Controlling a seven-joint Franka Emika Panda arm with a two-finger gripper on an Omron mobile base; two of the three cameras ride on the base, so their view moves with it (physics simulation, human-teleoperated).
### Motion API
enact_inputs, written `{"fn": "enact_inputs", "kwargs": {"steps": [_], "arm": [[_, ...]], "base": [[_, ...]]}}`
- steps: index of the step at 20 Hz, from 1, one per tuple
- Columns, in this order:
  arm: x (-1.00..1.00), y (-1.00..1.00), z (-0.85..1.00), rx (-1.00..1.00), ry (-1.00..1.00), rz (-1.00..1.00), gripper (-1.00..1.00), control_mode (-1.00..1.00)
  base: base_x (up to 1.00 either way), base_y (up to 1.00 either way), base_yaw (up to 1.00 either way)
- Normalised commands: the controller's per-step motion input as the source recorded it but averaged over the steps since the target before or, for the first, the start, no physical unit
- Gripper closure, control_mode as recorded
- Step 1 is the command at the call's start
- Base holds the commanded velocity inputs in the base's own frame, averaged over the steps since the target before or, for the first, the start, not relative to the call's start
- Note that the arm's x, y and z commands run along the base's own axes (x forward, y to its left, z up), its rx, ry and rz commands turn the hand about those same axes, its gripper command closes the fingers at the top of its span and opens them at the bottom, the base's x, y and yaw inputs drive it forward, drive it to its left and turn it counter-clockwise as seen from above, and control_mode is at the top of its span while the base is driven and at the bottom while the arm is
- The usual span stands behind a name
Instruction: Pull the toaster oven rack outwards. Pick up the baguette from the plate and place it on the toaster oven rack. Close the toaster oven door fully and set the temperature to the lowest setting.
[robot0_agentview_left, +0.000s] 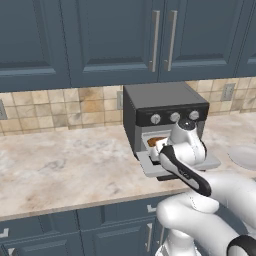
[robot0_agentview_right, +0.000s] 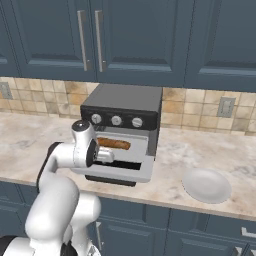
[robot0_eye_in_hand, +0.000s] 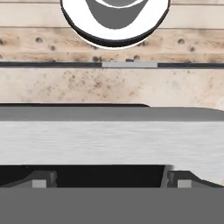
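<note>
Progress looks well past halfway, judging by how things lie. Largest first: the toaster oven (robot0_agentview_right: 122, 117) stands on the counter (robot0_agentview_left: 60, 165) against the tiled wall, its front open. The toaster oven door (robot0_agentview_right: 127, 172) hangs folded down flat at the counter's front edge, so closing it is not yet done. Above it the toaster oven rack (robot0_agentview_right: 135, 149) sits pulled out, which counts as a finished step. To the right, well apart from the oven, the plate (robot0_agentview_right: 207, 185) lies bare. The baguette (robot0_agentview_right: 114, 144) rests on the rack inside the opening, so the placing step appears complete too. The gripper (robot0_eye_in_hand: 112, 181) hovers at the door's front edge with its jaws spread wide and nothing between them. Left to do, I judge: swinging the door shut and turning one of the three knobs (robot0_agentview_right: 116, 120) to the lowest temperature.
</note>
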Motion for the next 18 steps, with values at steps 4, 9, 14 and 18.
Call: {"fn": "enact_inputs", "kwargs": {"steps": [4, 9, 14, 18], "arm": [[0.23, 0.00, -0.11, 0.00, 0.00, 0.00, -1.00, -1.00], [0.22, -0.04, -0.12, 0.00, 0.00, 0.00, -1.00, -1.00], [0.23, -0.06, -0.14, 0.01, 0.00, 0.00, -1.00, -1.00], [0.24, -0.13, -0.13, 0.03, 0.00, 0.00, -1.00, -1.00]], "base": [[0.00, 0.00, 0.00], [0.00, 0.00, 0.00], [0.00, 0.00, 0.00], [0.00, 0.00, 0.00]]}}
